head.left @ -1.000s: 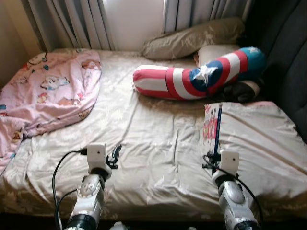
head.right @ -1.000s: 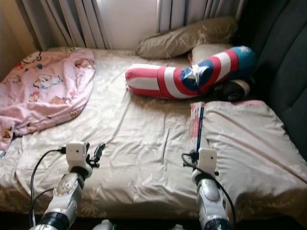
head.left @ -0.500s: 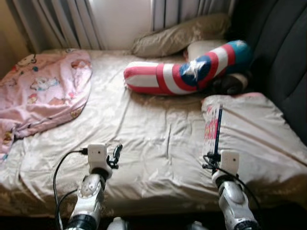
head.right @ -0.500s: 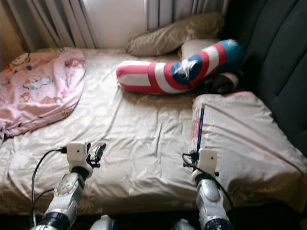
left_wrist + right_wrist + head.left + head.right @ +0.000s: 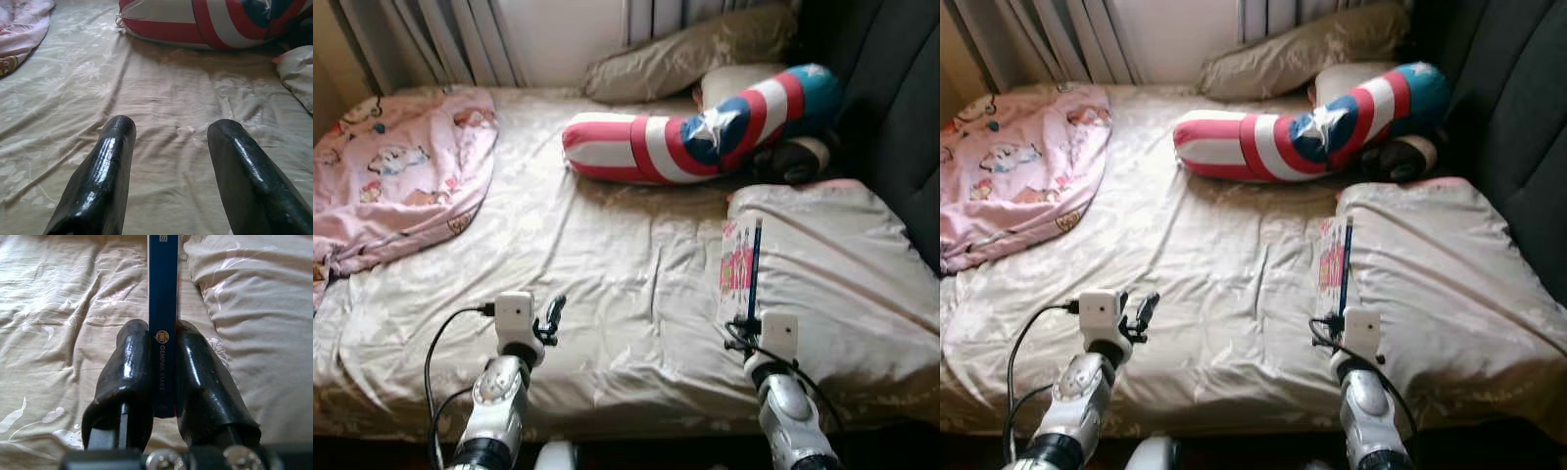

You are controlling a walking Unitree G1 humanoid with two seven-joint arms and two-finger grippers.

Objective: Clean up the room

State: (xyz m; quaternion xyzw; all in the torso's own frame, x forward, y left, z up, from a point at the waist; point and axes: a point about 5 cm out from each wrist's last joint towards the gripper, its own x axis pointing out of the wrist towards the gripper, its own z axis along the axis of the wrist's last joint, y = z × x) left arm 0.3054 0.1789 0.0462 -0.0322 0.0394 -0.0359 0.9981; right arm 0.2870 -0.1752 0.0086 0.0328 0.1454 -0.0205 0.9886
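A thin book with a blue spine and a pink, colourful cover stands on edge over the bed, held by its lower end. My right gripper is shut on that spine, with a black finger pressed to each side. My left gripper is open over the beige sheet near the bed's front edge, with nothing between its fingers.
A pink cartoon blanket lies bunched at the bed's left. A red, white and blue bolster and a beige pillow lie at the back. A folded beige duvet covers the right side, beside a dark padded headboard.
The whole view has shifted a little as the camera moved. Both arms have moved a little, and the book stays in the right gripper.
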